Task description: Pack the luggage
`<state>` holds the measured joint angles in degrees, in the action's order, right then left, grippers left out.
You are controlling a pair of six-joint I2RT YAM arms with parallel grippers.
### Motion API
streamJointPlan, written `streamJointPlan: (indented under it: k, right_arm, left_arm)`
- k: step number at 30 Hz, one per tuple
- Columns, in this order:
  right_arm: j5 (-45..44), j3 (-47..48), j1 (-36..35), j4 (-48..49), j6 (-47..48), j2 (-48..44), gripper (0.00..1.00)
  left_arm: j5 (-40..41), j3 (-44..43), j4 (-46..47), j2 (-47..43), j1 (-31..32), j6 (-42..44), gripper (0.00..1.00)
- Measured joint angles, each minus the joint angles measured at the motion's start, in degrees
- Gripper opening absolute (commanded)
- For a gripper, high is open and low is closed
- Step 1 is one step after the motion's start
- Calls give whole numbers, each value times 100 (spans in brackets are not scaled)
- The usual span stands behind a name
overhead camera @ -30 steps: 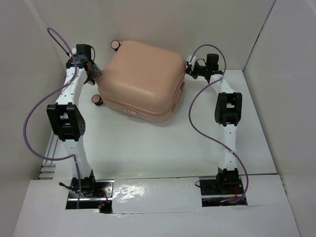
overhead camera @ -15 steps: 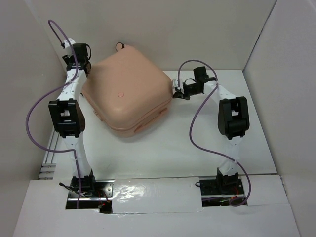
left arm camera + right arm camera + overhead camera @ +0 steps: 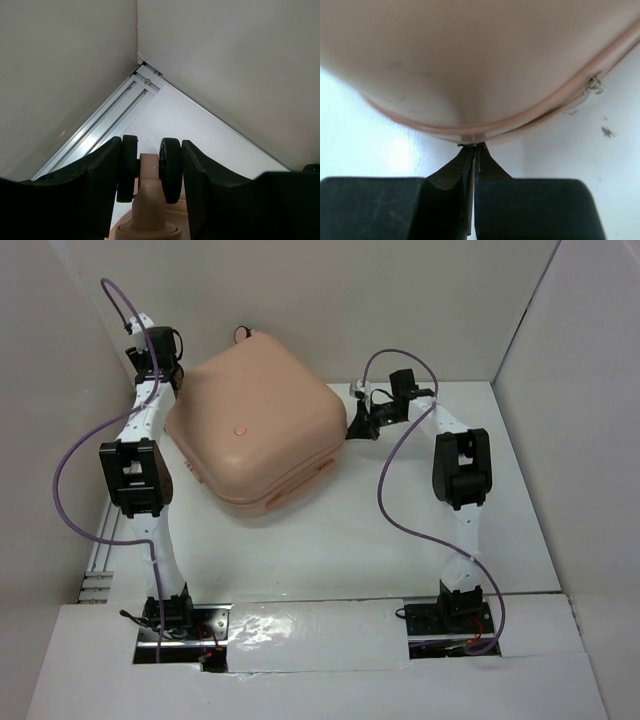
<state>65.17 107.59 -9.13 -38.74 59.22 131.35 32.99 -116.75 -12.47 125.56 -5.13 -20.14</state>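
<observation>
White tabletop [image 3: 300,550] in a pale-walled cell; the closed peach-pink hard-shell suitcase [image 3: 255,425] lay skewed at upper centre of the overhead frame, wheel end upper left, long axis apparently running down-right. Left gripper [image 3: 151,147] was part-open, clamped across a twin black caster wheel [image 3: 170,170]. Right gripper [image 3: 472,147] was fully closed, tips touching the zip seam [image 3: 530,120] dead ahead, pinching anything or not I couldn't tell, so the right arm was nearer the opening.

Shell: pale peach-pink hard-shell plastic suitcase [image 3: 255,425], smooth, softly matt.
Wheels: twin small black wheels [image 3: 170,170] between the fingers of the left gripper [image 3: 151,150], matt, rubbery-looking.
Fingers: right gripper [image 3: 472,147], black matt plastic, faintly scuffed.
Rail: ribbed bare-metal rail [image 3: 107,120] beyond the left gripper, satin sheen.
</observation>
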Motion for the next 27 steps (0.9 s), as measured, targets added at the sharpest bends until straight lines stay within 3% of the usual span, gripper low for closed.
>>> streamJointPlan:
  k: [2,5,8,10,13,18,22,24,25,26,27]
  right_arm:
    - [-507,-306,-83,802,-826,-203,0]
    - [-1366,24,-227,2435,-2166,61,0]
    - [-2087,-13,-385,3357,-3416,212,0]
    - [-2623,-151,-431,4028,-3821,219,0]
    - [-3021,-278,-501,4750,-4151,254,0]
    - [-3069,-260,-535,4940,-4614,339,2]
    - [-3150,-2,-466,4861,-5051,470,44]
    - [-3377,155,-400,4850,-5243,501,55]
    - [-3519,203,-367,4878,-5311,492,84]
    - [-3674,223,-341,4946,-5421,448,100]
    - [-3810,212,-304,4986,-5493,376,100]
  left_arm:
    - [42,52,111,0,2,33,0]
    - [190,170,389,-17,37,260,0]
    - [398,208,553,-22,87,573,0]
    - [424,210,608,-39,164,852,0]
    - [-470,81,1047,98,551,619,0]
    - [-1200,149,1700,114,1261,603,0]
    - [-1480,844,1904,-326,1425,345,0]
    - [-1580,1165,1928,-570,1403,175,0]
    - [-1644,1333,1941,-691,1390,92,0]
    - [-1700,1504,1950,-815,1384,9,0]
    - [-1759,1641,1939,-938,1379,-98,0]
